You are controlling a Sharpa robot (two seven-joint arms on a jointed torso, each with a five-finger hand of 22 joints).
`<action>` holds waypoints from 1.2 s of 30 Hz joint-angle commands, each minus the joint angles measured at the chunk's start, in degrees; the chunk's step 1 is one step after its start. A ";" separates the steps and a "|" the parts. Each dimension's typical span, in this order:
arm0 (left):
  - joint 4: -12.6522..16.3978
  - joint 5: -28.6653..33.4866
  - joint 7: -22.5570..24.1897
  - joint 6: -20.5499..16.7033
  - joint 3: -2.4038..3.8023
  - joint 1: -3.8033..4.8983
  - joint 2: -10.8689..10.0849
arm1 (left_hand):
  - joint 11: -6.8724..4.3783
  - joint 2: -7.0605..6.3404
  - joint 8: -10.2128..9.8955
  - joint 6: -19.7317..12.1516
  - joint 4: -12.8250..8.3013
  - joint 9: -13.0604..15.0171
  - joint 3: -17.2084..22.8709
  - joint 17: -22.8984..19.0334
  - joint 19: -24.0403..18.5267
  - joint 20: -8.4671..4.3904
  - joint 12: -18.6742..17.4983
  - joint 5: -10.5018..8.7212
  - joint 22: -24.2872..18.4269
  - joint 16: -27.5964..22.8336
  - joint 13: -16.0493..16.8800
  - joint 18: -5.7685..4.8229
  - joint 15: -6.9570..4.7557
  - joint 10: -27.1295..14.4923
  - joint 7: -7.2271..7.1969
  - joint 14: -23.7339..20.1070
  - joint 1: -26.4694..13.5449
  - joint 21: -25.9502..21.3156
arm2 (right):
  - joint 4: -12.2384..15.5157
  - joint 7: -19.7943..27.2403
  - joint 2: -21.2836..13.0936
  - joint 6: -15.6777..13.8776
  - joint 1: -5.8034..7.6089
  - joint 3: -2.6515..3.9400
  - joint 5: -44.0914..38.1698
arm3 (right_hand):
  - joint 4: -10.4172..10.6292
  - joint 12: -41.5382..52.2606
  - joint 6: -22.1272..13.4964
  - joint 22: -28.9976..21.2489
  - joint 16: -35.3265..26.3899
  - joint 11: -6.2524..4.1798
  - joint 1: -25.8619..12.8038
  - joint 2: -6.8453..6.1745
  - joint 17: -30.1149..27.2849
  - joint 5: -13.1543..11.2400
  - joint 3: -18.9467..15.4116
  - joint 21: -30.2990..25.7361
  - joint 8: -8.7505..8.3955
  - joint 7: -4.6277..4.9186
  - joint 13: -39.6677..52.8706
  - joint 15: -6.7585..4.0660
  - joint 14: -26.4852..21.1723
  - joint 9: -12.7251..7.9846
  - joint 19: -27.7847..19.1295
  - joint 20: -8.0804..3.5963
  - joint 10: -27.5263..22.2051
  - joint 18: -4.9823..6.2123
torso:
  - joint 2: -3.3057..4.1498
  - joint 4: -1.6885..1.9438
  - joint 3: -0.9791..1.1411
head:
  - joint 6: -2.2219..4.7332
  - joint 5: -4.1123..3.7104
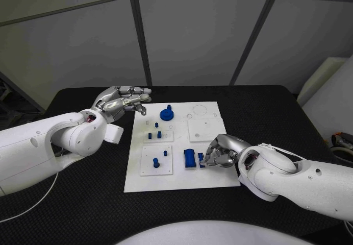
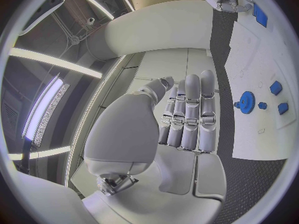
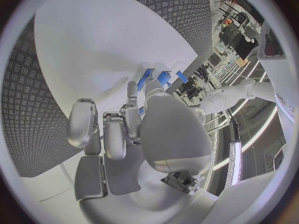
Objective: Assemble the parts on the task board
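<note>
The task board (image 1: 184,148) is lying in the middle of the black counter (image 1: 73,199), and I am finding no writing on it that I can read. A blue gear-like part (image 1: 167,113) is standing near its far edge, small blue pegs (image 1: 154,136) are sitting in the middle-left plate, and another peg (image 1: 156,163) is standing in the near-left plate. My right hand (image 1: 219,153) is resting curled at a blue block (image 1: 191,158) on the board's near right; its fingers are covering part of the block, so I cannot tell whether I am gripping it. My left hand (image 1: 122,102) is hovering beside the board's far-left corner, fingers loosely extended, holding nothing.
</note>
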 commanded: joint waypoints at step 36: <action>-18.16 9.23 8.51 -11.77 0.00 -0.10 11.63 | 5.31 0.88 -2.69 -5.49 4.01 -0.14 -6.26 -17.11 -29.22 9.93 -6.67 -0.20 -30.11 -45.31 -1.40 -0.50 8.76 -8.98 -0.38 -12.94 -1.39 -24.81 | -36.55 54.53 15.56 2.54 4.40 5.51 64.32 | 0.79 -68.73 -9.54 -54.40 -80.83 10.82 13.03 2.07 -66.32 0.93 8.47 -64.40 -13.02 8.98 -70.03 12.63 -25.71 -19.44 -33.51 13.06 -21.59 6.14 | -3.71 -0.53 -0.31 | 8.46 0.52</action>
